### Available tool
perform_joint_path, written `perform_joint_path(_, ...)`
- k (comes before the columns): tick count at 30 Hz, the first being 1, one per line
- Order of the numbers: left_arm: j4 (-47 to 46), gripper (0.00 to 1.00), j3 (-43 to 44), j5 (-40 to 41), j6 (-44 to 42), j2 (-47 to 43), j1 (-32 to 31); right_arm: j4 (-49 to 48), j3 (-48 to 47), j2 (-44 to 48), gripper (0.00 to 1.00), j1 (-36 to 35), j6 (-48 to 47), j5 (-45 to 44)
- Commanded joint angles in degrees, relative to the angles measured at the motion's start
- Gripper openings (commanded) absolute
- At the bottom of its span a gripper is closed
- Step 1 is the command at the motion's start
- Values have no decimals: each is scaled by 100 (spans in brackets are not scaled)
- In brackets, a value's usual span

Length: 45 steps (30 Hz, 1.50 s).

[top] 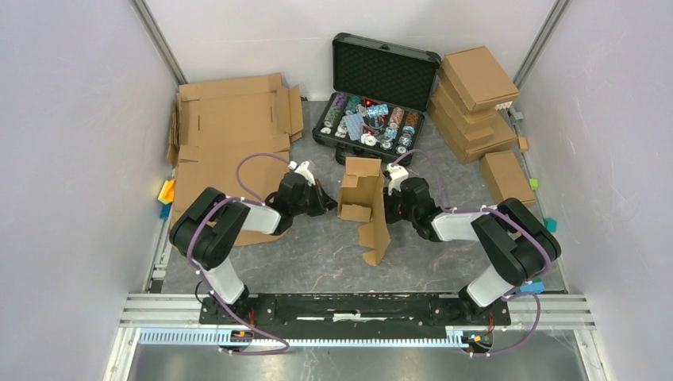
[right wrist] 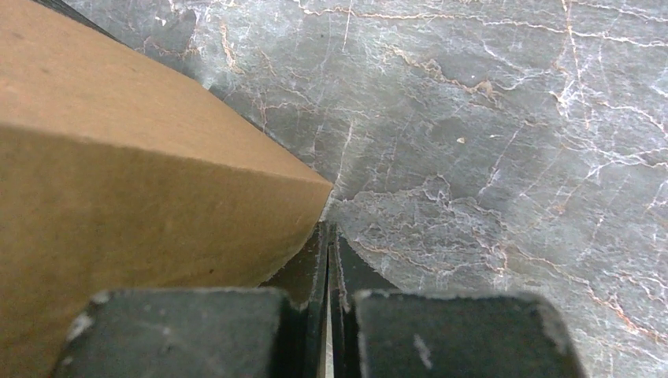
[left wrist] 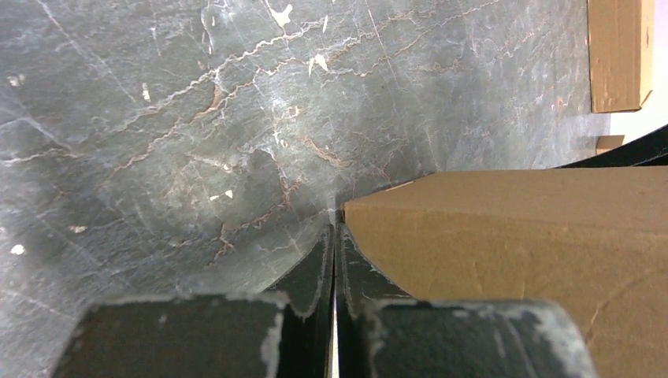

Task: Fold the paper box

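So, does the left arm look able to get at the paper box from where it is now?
Probably yes. The left gripper sits close beside the paper box, at its left side, with nothing visible between them. It is shut, so it would need to open first to grip.

Paper box before open case

The paper box stands between the left gripper and right gripper, barring the way across. The open black case closes the far side, cardboard sheets the left, stacked boxes the right. Bare surface lies open in front of the arm bases.
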<state>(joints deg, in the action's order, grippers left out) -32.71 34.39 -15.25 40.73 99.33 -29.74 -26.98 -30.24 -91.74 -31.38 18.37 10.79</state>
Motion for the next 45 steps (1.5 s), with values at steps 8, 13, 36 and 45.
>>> perform_joint_path(8, -311, 3, -285, 90, 163, -449, -56, 16, 1, 294, 2, 22, -224, 43)
perform_joint_path(13, -384, 3, -257, 186, 299, -434, -312, -112, -30, 194, 2, -31, -79, 222)
perform_joint_path(36, 87, 35, -1311, 995, 111, -1654, -577, -27, -115, 134, 3, -192, -105, 147)
perform_joint_path(45, -275, 71, -1340, 1796, -437, -1794, -1229, -53, -157, 96, 3, -193, -92, 211)
